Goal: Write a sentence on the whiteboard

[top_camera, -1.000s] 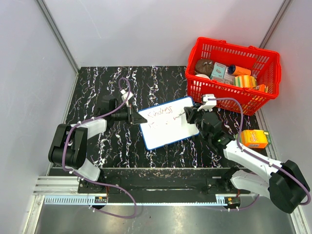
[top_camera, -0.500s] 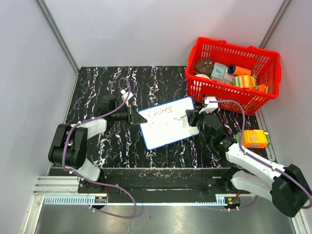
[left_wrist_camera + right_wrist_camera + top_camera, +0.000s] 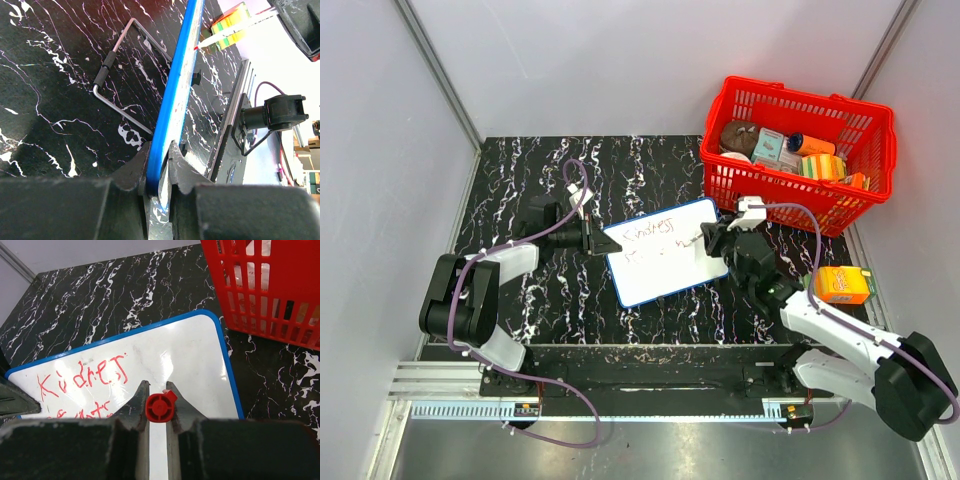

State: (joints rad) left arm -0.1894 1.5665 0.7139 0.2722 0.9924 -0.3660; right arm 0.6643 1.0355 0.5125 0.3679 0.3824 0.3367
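The whiteboard (image 3: 665,252), white with a blue frame, lies tilted on the black marble table. Red handwriting (image 3: 82,377) fills its upper left, with a second line below. My left gripper (image 3: 603,243) is shut on the board's left edge; the left wrist view shows the blue frame (image 3: 177,80) pinched between the jaws (image 3: 159,172). My right gripper (image 3: 712,238) is shut on a red marker (image 3: 160,406), seen end-on between the fingers, over the board's right half. In the top view the marker's pale body points toward the board.
A red basket (image 3: 800,150) holding several packaged items stands at the back right, close behind my right gripper. An orange carton (image 3: 842,284) lies at the right table edge. A bent metal wire stand (image 3: 117,75) lies on the table under the board.
My right gripper with the marker has shifted slightly over the right side of the board. The left arm and the board have not moved.
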